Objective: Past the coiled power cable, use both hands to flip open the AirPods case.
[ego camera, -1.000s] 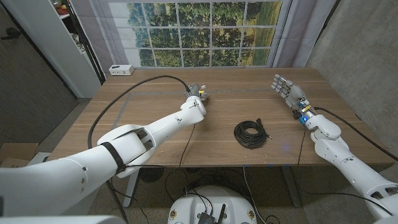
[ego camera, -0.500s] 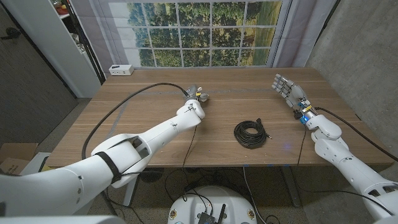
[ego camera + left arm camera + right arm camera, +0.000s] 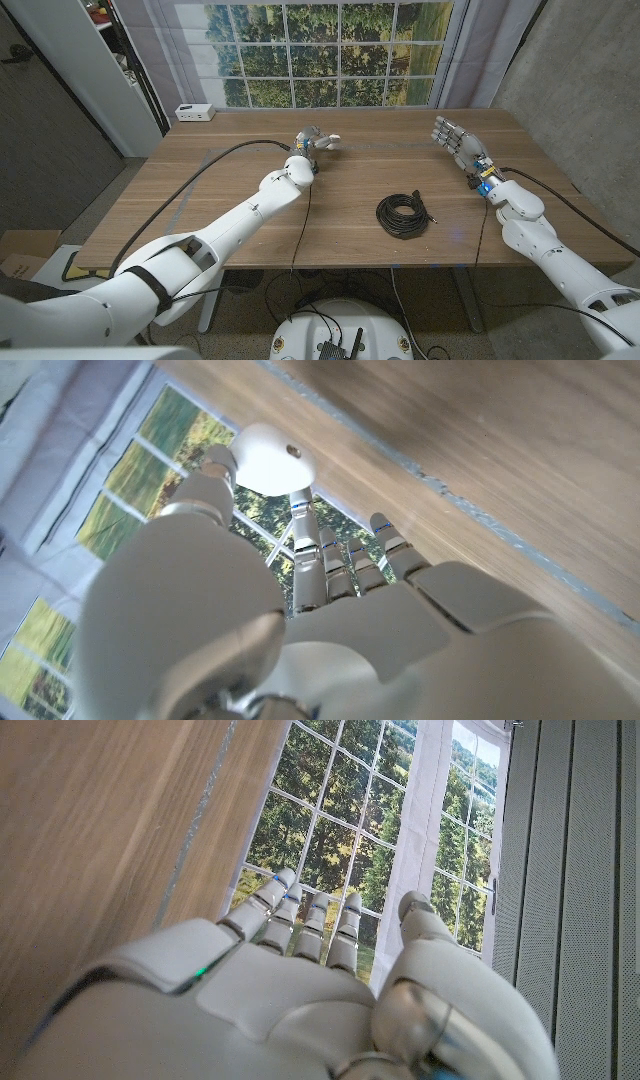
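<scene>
Holding the AirPods case [image 3: 268, 457] steady comes first: the left robot hand [image 3: 309, 143] pinches it at its fingertips, raised above the table [image 3: 230, 215] beyond the coiled power cable [image 3: 404, 215]. The right robot hand [image 3: 458, 141], spread and holding nothing, stands well apart and should probably come across to catch the lid edge while the left keeps the base from twisting. White, smooth and rounded, the case looks slippery; its lid appears closed.

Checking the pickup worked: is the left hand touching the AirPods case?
Touching. The left wrist view shows the white AirPods case pinched at the fingertips of the left hand, lifted off the table.
</scene>
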`<action>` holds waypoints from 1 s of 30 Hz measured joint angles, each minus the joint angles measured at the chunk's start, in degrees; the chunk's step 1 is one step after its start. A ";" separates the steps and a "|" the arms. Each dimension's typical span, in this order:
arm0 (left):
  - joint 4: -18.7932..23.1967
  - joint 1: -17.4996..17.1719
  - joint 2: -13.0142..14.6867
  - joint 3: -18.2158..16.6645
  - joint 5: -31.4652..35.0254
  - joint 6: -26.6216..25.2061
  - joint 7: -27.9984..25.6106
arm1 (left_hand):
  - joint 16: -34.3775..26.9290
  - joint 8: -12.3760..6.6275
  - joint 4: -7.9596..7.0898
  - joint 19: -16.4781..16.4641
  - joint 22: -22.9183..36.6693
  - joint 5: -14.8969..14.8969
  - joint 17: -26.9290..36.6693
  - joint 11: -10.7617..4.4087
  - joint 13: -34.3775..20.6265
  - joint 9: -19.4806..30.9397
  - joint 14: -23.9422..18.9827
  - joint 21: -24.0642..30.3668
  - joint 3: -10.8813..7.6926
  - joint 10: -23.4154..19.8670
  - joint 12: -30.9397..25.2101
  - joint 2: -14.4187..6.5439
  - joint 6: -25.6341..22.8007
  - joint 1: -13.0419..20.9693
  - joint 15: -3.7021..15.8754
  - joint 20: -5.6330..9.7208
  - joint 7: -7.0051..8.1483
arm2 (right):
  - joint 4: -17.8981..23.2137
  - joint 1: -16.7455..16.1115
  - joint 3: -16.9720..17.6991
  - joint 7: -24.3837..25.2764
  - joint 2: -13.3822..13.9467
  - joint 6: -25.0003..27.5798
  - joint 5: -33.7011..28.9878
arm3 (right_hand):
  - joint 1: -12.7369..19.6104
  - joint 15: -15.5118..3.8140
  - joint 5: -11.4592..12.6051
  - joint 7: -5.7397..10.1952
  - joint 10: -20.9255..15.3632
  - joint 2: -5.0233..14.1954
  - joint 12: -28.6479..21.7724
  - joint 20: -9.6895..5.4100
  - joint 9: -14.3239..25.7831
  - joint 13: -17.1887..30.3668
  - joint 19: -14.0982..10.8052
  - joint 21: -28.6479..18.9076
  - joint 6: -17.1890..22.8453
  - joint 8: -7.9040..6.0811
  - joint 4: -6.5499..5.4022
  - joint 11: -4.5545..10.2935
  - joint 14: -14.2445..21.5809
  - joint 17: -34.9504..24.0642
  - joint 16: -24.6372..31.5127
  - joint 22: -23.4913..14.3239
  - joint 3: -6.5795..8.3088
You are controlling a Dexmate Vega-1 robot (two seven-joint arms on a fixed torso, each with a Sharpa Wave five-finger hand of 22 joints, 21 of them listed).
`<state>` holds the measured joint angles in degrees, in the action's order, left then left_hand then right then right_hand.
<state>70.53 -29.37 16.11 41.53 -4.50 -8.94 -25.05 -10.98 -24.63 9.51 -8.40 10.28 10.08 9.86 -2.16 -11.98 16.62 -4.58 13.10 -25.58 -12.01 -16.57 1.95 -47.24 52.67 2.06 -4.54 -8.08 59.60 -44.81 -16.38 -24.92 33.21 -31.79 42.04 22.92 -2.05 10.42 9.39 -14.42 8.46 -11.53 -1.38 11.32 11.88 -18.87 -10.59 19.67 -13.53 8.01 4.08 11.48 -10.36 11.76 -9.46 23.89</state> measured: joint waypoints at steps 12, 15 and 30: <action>-1.55 -0.92 1.47 -3.71 -7.85 12.08 11.18 | 0.44 -0.01 -0.08 0.19 0.00 -0.22 0.01 0.02 -0.01 0.00 0.53 -0.45 0.40 0.16 0.26 0.00 0.10 0.00 0.07 -0.19 0.09 | 2.47 1.66 -2.67 3.10 1.38 -0.28 -5.80 | 5.65 0.00 0.00 0.38 -0.66 -1.58 0.00 0.87 0.28 -0.01 0.44 0.00 3.66 0.00 1.98 0.65 0.00 0.24 -0.39 0.00 1.03; -3.19 -0.71 0.95 -4.24 -10.00 14.30 14.48 | 0.44 -0.01 -0.18 0.31 0.00 -0.22 0.01 0.02 -0.01 0.00 0.71 -0.45 0.64 0.16 0.26 0.00 0.10 0.00 -0.11 -0.31 0.09 | 2.49 2.53 -3.52 3.65 1.41 -0.89 -7.59 | 7.40 -0.12 0.00 0.54 -0.72 -1.89 0.00 1.10 0.18 -0.01 0.67 0.00 3.79 0.00 2.45 0.72 -0.12 0.24 -0.82 0.00 1.50; -12.60 3.78 -2.17 -5.06 -18.03 20.53 31.12 | 0.44 -0.04 -0.33 0.80 -0.01 -0.45 0.01 0.01 -0.01 0.00 1.23 -0.89 1.27 0.16 0.48 -0.15 0.11 1.06 -0.21 -0.80 0.09 | -5.88 12.10 -9.24 3.17 -0.89 -9.26 -17.84 | 23.38 -0.21 -0.26 3.40 6.33 -5.08 0.73 1.14 0.28 0.53 3.05 0.00 -2.57 2.33 2.55 5.08 -4.30 -0.19 -0.83 -0.30 2.93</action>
<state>57.93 -25.60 13.95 36.46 -22.53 11.59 6.07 -10.54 -24.67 9.17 -7.60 10.27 9.63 9.88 -2.15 -11.99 16.62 -3.35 12.21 -24.31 -11.85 -16.09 1.80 -47.14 53.74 1.85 -5.34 -7.99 53.72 -32.71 -25.61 -21.75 32.31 -41.05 24.21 46.30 -2.25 10.16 12.80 -8.10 3.38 -10.80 -0.24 11.60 12.41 -15.83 -10.59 17.11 -11.20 10.55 9.16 7.18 -10.55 10.93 -9.76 26.82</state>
